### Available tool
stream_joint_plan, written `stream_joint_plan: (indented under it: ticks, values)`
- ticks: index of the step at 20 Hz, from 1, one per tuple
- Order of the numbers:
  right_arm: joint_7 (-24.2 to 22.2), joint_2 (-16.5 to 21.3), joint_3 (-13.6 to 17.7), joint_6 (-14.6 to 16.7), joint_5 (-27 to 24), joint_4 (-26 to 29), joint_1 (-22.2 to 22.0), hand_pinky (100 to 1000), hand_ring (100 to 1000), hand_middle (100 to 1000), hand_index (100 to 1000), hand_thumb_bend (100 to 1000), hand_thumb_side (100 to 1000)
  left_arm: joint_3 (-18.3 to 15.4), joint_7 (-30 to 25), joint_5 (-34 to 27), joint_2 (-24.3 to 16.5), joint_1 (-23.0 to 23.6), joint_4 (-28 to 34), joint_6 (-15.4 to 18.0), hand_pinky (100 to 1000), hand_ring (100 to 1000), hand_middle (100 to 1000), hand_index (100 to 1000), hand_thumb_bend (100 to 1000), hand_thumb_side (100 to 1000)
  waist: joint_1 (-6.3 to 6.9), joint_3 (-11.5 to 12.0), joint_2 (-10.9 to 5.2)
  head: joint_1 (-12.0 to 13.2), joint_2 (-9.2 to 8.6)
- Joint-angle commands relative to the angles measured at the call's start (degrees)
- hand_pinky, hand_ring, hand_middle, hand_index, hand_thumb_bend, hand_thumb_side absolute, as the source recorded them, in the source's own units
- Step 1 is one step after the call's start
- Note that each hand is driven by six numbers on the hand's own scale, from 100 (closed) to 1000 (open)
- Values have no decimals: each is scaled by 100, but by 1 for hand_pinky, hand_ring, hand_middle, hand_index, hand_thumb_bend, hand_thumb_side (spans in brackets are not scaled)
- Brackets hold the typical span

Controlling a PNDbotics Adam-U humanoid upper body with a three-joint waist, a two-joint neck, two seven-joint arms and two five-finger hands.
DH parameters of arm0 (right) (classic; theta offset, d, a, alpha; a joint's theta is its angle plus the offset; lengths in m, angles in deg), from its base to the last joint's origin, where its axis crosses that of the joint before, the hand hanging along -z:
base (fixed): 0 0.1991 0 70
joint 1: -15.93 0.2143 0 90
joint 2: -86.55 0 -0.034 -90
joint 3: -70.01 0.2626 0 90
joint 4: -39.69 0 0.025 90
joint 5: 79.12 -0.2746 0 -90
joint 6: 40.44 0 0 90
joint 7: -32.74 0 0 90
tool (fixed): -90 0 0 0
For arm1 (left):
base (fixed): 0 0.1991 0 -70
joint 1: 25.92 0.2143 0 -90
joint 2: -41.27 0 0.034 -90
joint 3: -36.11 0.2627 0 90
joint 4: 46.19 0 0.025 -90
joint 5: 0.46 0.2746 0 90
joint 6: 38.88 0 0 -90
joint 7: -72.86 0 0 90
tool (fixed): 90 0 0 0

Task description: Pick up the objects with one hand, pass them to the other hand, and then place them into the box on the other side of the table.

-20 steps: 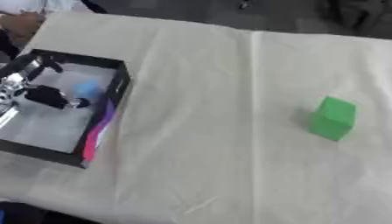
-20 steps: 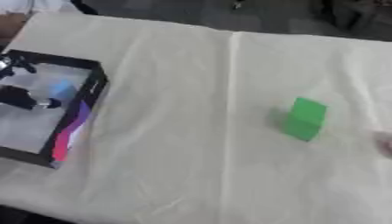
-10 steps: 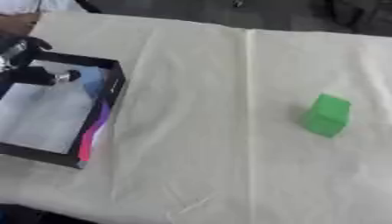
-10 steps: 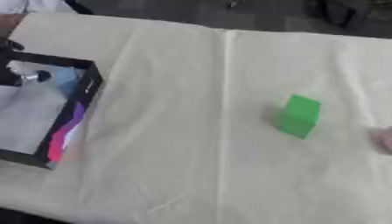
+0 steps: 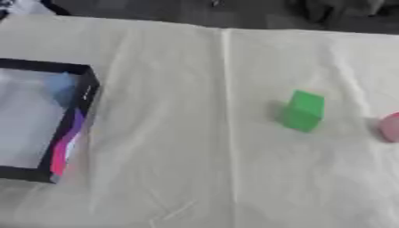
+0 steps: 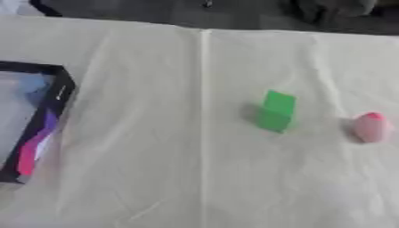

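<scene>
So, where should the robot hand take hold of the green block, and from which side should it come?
Probably from above, closing on two opposite upright faces of the green block. It stands alone on the cloth with space all round; the pink object lies apart on its right, so the right hand's side seems nearest.

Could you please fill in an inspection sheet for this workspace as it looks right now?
Surface: table under a cream cloth, with a fold line running front to back.
Job's things: green block standing on the cloth right of centre; pink rounded object to its right, apart from it; black-rimmed box at the left edge, with a pale blue thing inside near its far right corner.
Clutter: nothing seen.
Hands: neither hand is in view.
Cables: nothing seen.
Surroundings: dark floor and blurred dark shapes beyond the far edge; cannot tell what they are.
</scene>
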Motion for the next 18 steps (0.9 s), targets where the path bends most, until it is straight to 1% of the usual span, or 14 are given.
stream_joint_plan:
  ticks: [1, 3, 5, 10, 11, 12, 14, 16, 18]
  values:
    - [-671, 408, 9, 86, -263, 73, 29, 869, 874, 918, 888, 353, 399, 172, 137, -497, 223, -179, 183, 428, 945, 1000, 739, 899, 100, 808, -7, -11, -134, -142, -83]
    - [-1075, 514, -53, 140, -321, 73, 46, 874, 883, 926, 896, 367, 400, 288, 116, -695, 451, -240, 186, 652, 948, 1000, 741, 903, 100, 817, -27, -3, -141, -219, -81]
    - [-1288, 553, -39, 152, -322, 73, 65, 874, 883, 926, 896, 367, 400, 328, 111, -782, 519, -253, 187, 737, 948, 1000, 741, 903, 100, 817, -32, -2, -144, -240, -79]
    - [-1406, 565, -12, 154, -303, 73, 78, 874, 883, 926, 896, 367, 400, 339, 113, -818, 537, -255, 187, 765, 948, 1000, 741, 903, 100, 817, -33, -3, -145, -245, -78]
    - [-1428, 594, -39, 171, -320, 73, 50, 902, 923, 951, 921, 429, 386, 359, 104, -837, 565, -280, 187, 783, 951, 1000, 714, 885, 140, 796, -62, 10, -134, -345, -96]
    - [-1486, 685, -130, 228, -376, 73, -16, 903, 924, 952, 923, 438, 378, 407, 94, -893, 657, -320, 187, 840, 952, 1000, 714, 884, 140, 798, -120, 80, -124, -492, -114]
    - [-1645, 930, -386, 385, -531, 73, -61, 907, 928, 952, 922, 459, 355, 505, 60, -1051, 913, -336, 187, 937, 952, 1000, 714, 885, 138, 802, -151, 169, -126, -652, -118]
    - [-1818, 1064, -667, 558, -580, 73, -56, 915, 934, 952, 917, 487, 322, 557, 19, -1192, 1147, -347, 187, 914, 953, 1000, 713, 885, 137, 807, -154, 208, -136, -734, -106]
    - [-1982, 1102, -932, 681, -486, 73, -27, 918, 937, 952, 915, 497, 305, 566, -4, -1242, 1219, -362, 187, 884, 953, 1000, 713, 885, 134, 805, -159, 228, -141, -772, -100]
